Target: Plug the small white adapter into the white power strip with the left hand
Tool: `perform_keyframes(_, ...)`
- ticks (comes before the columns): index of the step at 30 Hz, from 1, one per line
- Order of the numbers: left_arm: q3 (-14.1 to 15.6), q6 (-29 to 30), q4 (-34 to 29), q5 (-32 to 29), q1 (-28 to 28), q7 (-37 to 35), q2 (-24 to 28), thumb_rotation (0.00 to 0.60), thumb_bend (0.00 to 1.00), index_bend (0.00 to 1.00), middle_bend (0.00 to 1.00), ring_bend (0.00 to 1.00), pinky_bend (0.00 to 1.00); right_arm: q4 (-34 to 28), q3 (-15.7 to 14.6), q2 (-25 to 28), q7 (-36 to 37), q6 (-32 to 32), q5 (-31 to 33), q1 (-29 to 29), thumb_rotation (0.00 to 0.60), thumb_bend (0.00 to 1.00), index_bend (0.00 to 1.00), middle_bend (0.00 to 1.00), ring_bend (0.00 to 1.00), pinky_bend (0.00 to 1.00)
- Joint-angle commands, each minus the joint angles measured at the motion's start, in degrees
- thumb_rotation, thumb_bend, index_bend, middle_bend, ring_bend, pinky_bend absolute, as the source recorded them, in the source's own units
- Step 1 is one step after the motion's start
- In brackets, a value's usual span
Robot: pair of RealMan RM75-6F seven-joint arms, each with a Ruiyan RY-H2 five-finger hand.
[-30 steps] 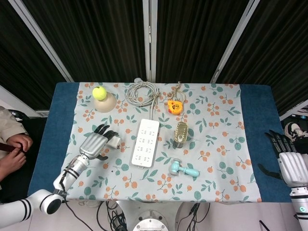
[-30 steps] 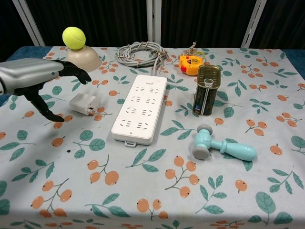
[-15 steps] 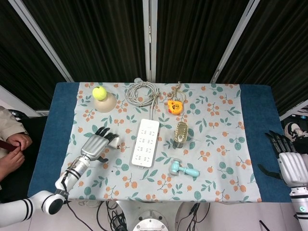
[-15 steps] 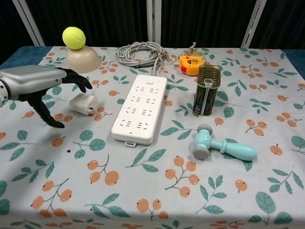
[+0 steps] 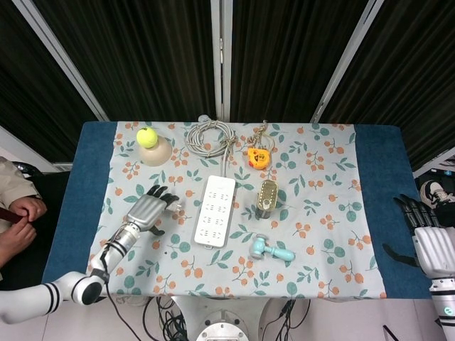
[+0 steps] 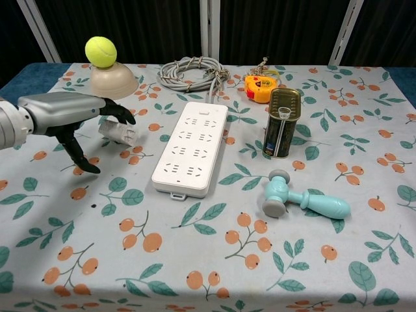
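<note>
One floral tablecloth [image 5: 320, 206] covers the table before dark curtains [image 5: 284, 50].

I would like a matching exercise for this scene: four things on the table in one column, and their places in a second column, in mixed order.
Things:
1. tennis ball
2. olive tin can
3. teal toy hammer
4. small white adapter

Places:
A. under the fingers of the left hand
B. on top of the upturned beige bowl
C. upright, to the right of the white power strip
D. lying on the cloth, in front of the can

Pairs: 1-B, 2-C, 3-D, 4-A
</note>
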Motion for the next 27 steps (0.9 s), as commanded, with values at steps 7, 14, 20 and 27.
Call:
perform_keyframes(7,-1.4,1.4,4.6,-1.3,-1.1,-2.5,-3.1,0.600,0.08,0.23,0.33,0.06,0.00,-0.1,-0.1,0.0,0.0,0.5,0.1,-0.5,0.600,0.13,0.00,0.02,0.00,0.00)
perform_keyframes(14,-2.0,7.2,4.5,0.1,0.8,-6.0,-5.4,0.600,0.07,0.30,0.34,0.10,0.00,0.0,-0.2,0.1,0.2,0.6,0.1,-0.7,0.600,0.13,0.00,0.02,0.00,0.00)
perform_keyframes(20,-2.7,9.6,7.6,-0.6,1.6,-8.2,-9.5,0.600,0.07,0.34,0.38,0.16,0.03,0.3,-0.2,0.0,0.5,0.7,0.1,-0.9,0.600,0.13,0.00,0.02,0.00,0.00)
perform_keyframes(27,-2.4,12.4,13.0,-0.1,1.6,-4.3,-12.7,0.600,0.07,0.35,0.38,0.16,0.05,0.7,-0.3,0.0,1.1,1.0,0.1,-1.2,0.600,0.13,0.00,0.02,0.00,0.00)
